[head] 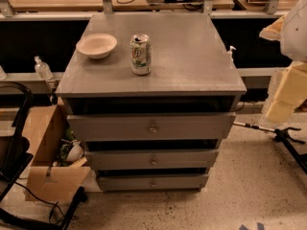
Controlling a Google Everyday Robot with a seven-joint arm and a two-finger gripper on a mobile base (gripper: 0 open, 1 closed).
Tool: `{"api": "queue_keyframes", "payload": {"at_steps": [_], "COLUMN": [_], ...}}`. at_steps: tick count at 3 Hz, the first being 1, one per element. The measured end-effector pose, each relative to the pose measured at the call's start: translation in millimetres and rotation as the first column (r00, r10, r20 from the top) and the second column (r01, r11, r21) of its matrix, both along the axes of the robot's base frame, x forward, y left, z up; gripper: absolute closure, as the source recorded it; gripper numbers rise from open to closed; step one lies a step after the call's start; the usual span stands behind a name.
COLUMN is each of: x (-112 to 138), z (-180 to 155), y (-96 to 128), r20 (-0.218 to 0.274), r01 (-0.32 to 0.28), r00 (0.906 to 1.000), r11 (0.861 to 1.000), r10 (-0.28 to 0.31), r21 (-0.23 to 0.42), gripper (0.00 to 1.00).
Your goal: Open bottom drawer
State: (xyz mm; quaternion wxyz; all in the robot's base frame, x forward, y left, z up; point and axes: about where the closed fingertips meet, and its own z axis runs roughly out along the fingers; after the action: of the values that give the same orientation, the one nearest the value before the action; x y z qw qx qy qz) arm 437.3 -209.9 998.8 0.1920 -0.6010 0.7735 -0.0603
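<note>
Hanging at 3 o'clock, the gripper [287,92], grip I cannot tell, is well apart from the bottom drawer [152,181] at 6; drawer looks shut, whole pull left.

A grey cabinet [192,56] carries a bowl [96,45] and a can [140,54] on top, well apart from the bottom drawer [152,181] below them, the lowest of three fronts – the gripper [277,111] hangs at the right edge, apart from the cabinet

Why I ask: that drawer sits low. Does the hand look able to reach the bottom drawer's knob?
Probably yes. The hand hangs at the right edge, level with the cabinet top; the bottom drawer shows its knob toward bare floor, nothing blocking it.
</note>
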Motion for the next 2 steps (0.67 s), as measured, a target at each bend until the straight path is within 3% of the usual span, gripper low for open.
{"api": "queue_keyframes", "payload": {"at_steps": [1, 2], "x": [0.0, 6.6], "z": [0.0, -22.5], "y": [0.0, -10.2], "r20": [0.0, 0.069], "r01": [0.0, -0.017], "r00": [1.0, 0.9975], "r11": [1.0, 1.0], "r10": [0.0, 0.016], "r21": [0.0, 0.015], "gripper": [0.0, 0.0]}}
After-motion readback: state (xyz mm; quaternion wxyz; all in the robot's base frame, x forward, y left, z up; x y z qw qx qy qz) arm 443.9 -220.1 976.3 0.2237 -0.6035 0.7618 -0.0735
